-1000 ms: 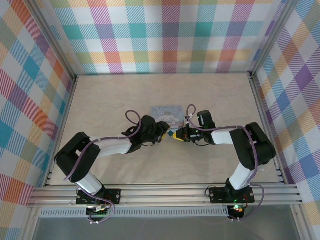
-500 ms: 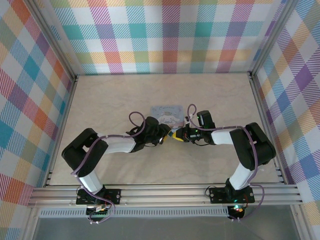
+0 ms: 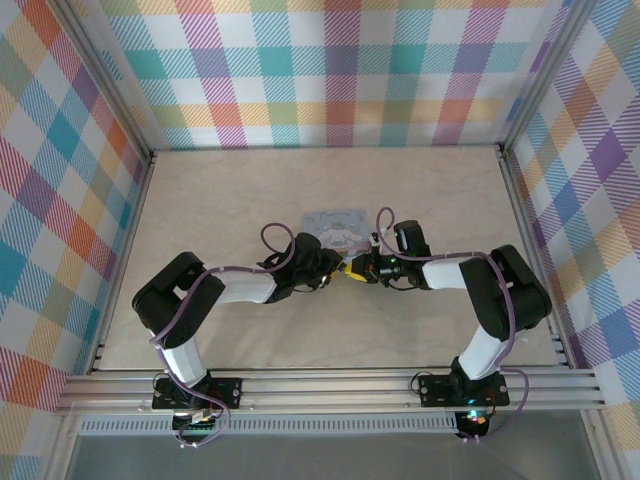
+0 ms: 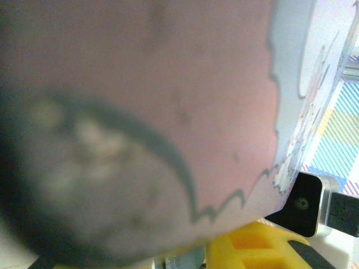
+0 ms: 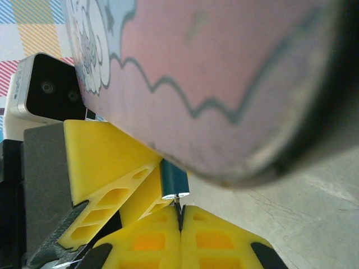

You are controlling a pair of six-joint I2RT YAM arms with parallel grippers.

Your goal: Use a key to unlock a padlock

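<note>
**Padlock at the left gripper's fingers in front of the tin, key at the keyway**

Left gripper [image 3: 327, 272] reaches in from the left, tip just short of the right one. In the right wrist view its yellow fingers [image 5: 104, 159] sit right beside the padlock [image 5: 174, 180]. I can't tell whether they are clamped on it or only alongside, because the tin hides part of them.

The padlock is a tiny dark-blue body in the gap between the two grippers, low over the table [image 3: 220, 200] and just in front of the pale blue cartoon tin [image 3: 335, 222]. The shackle can't be made out.

Right gripper [image 3: 351, 272] comes in from the right with its fingers pressed fully together. A thin metal sliver pokes out of the tips toward the padlock's end face, most likely the key [image 5: 178, 208]. It touches the body or is just in it; how deep is unclear.

Handling, as a judgement:
- The padlock looks light, rigid and smooth-sided, so it will twist or slip if pinched lightly.
- Best hold is across its flat faces, keeping the keyway end and the shackle free.
- The key is thin and stiff. It should be gripped on the bow and kept in line with the keyway, or it will jam or skew when turned.
</note>
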